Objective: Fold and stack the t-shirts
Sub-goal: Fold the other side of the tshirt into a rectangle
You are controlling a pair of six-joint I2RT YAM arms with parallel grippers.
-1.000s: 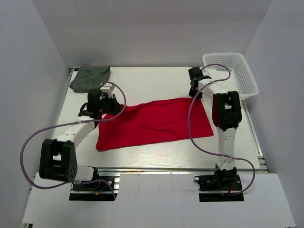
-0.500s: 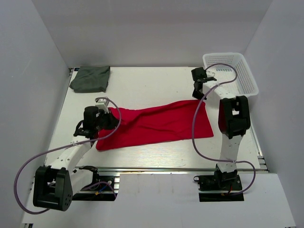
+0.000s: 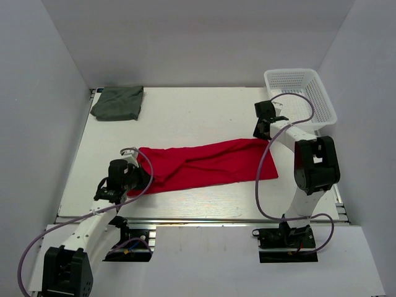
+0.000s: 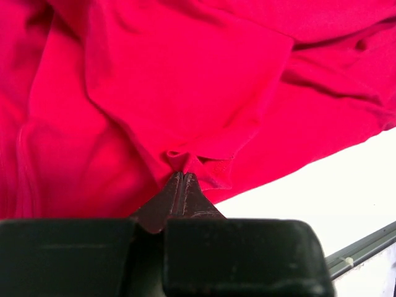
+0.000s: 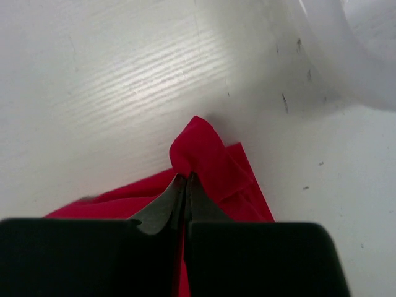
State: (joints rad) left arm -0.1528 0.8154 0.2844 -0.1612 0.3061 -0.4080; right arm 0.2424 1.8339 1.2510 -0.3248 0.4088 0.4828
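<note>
The left gripper [image 4: 182,174] is pressed together on a pinch of the red shirt [image 4: 185,80] at its left end. The right gripper [image 5: 186,176] likewise pinches a peaked corner of the cloth at the far right, near the white basket [image 3: 291,72]. Between them the shirt lies as a long, rumpled band across the tabletop [image 3: 192,114]. This looks like the lengthwise fold in hand. The next move calls for letting go almost at once, the left pinch near the near hem and the right still at the far edge. The grey-green shirt [image 3: 117,103] sits folded at the far-left corner, well apart.
</note>
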